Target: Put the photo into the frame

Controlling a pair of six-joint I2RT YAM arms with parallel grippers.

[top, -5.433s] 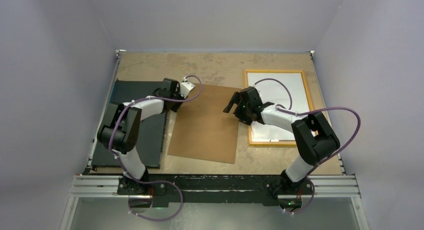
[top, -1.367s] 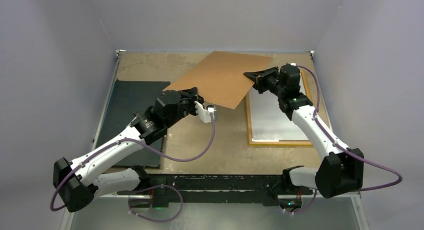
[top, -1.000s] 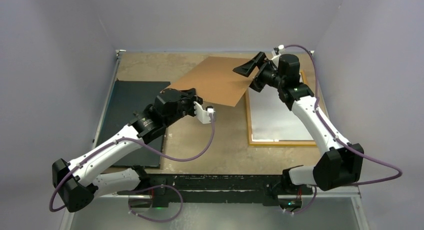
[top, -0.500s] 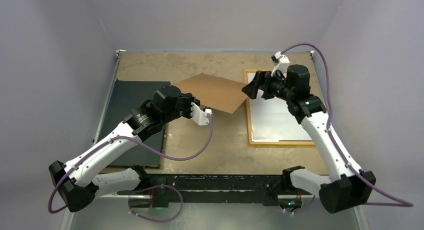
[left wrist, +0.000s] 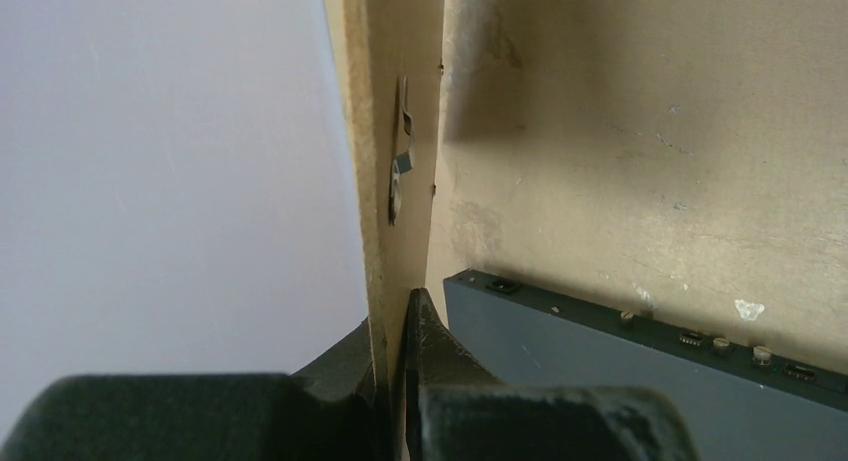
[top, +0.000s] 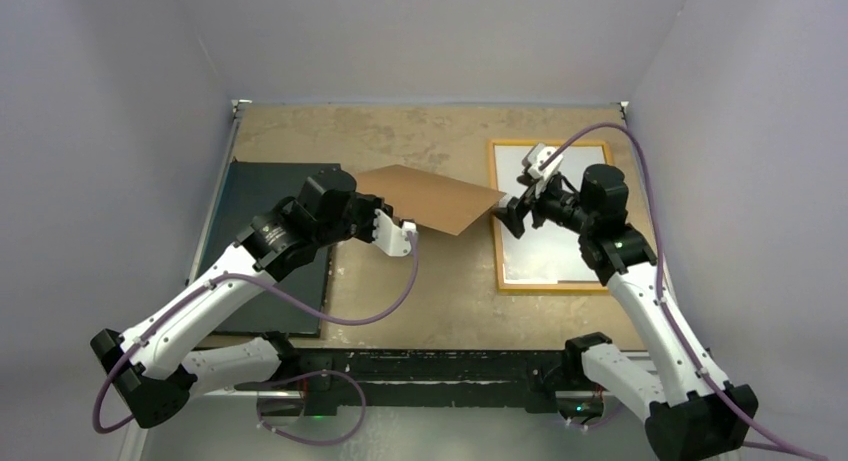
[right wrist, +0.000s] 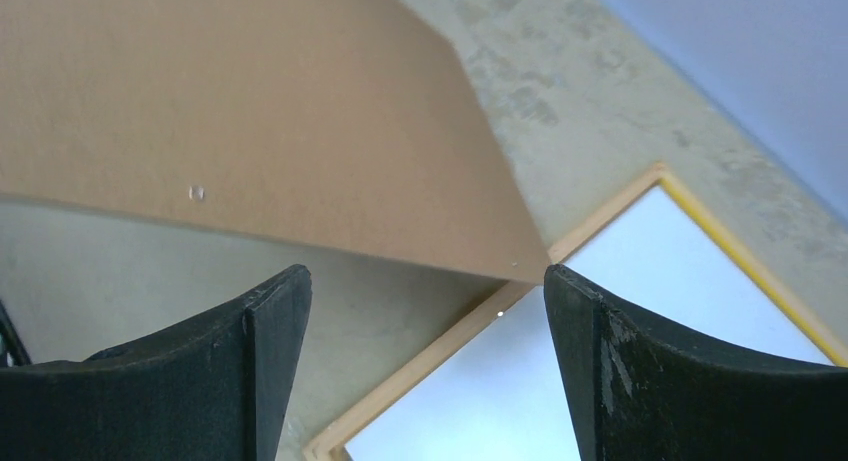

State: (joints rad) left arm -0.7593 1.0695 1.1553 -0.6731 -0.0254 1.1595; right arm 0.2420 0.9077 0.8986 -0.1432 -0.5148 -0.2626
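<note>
From up top, I have the left gripper clamped shut on one corner of the brown board. The board is a thin, stiff rectangle with a matt cardboard-coloured face, and it hangs tilted above the desk. In the left wrist view I see that board almost edge-on between the black fingers of the left gripper. Its cut edge is rough and fibrous like pressed hardboard, and a small grey metal tab lies flat on its face. The right gripper stands wide open with nothing between its fingers, just beside the board's right corner. From the right wrist camera, that pointed corner of the board hovers over the left rail of the frame, casting a soft shadow. The frame lies flat on the far right part of the desk, a slim rectangle with a bright yellow-orange border. A smooth, pale, slightly glossy panel fills it. I cannot tell whether that is the photo lying face down or only the clear pane. On the left lies a flat dark board with small clips along its edge. The desk is mottled tan and scuffed.
</note>
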